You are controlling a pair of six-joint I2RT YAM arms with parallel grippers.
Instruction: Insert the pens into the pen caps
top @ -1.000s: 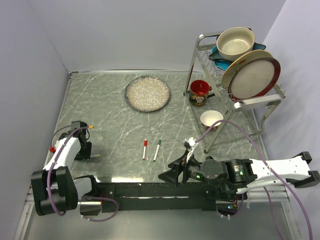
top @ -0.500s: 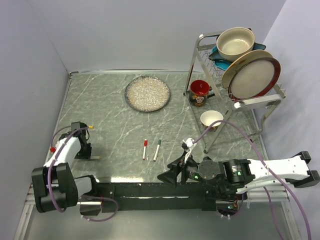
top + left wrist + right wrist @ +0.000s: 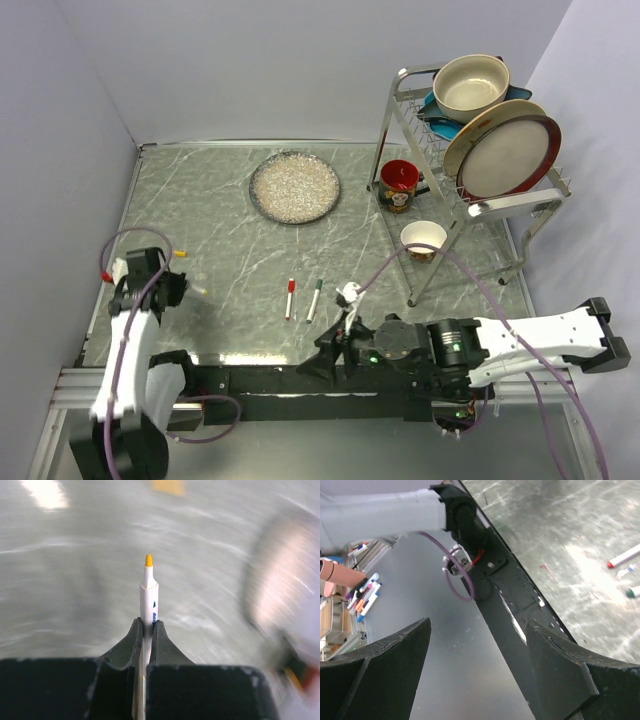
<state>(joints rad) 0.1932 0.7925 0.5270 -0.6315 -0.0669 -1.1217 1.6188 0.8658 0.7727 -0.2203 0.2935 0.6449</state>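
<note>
One red pen (image 3: pixel 290 298) and one green pen (image 3: pixel 314 298) lay on the bench (image 3: pixel 220 250) nearward of the plate (image 3: pixel 294 187); left hand (image 3: pixel 146 625) clamped a yellow pen (image 3: pixel 148 595); right hand (image 3: pixel 477 625) gaped open.

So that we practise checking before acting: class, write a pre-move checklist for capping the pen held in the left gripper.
1. Yellow-tipped pen clamped in left gripper: ok.
2. Pen tip bare and pointing forward: ok.
3. Orange-yellow cap in sight on the table: ok.
4. Cap's open end facing the pen: cannot tell.
5. Right gripper steadying the cap: not ok, open and empty.
</note>
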